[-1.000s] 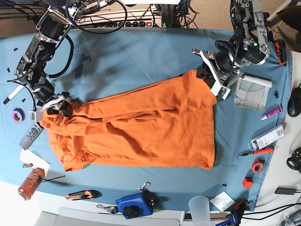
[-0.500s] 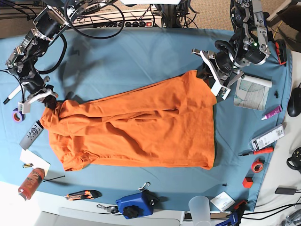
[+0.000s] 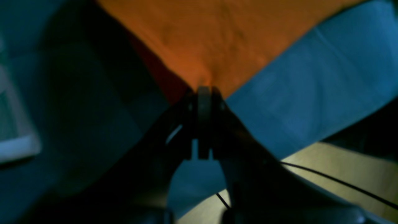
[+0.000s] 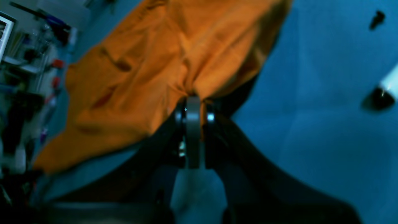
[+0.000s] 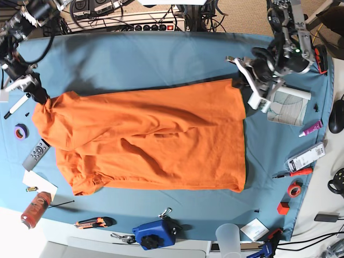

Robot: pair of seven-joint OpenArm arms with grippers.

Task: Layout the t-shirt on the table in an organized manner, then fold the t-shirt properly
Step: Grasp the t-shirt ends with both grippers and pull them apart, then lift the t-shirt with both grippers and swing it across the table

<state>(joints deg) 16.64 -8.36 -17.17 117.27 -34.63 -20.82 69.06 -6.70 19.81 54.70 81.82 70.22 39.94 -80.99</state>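
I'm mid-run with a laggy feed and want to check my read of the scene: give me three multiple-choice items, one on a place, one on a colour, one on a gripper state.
1. Where does the remote control lie?
A. on the shirt
B. beside the shirt's edge near the purple tape roll
C. by the blue clamp tool

2. What colour is the t-shirt?
A. orange
B. red
C. yellow

3. How is the right gripper?
A. open above the table
B. shut on nothing
C. shut on the t-shirt

Answers: 1 B, it rests on the teal cloth just off the shirt. 2 A, plain bright orange. 3 C, fabric bunches between the closed jaws, as at the left gripper.
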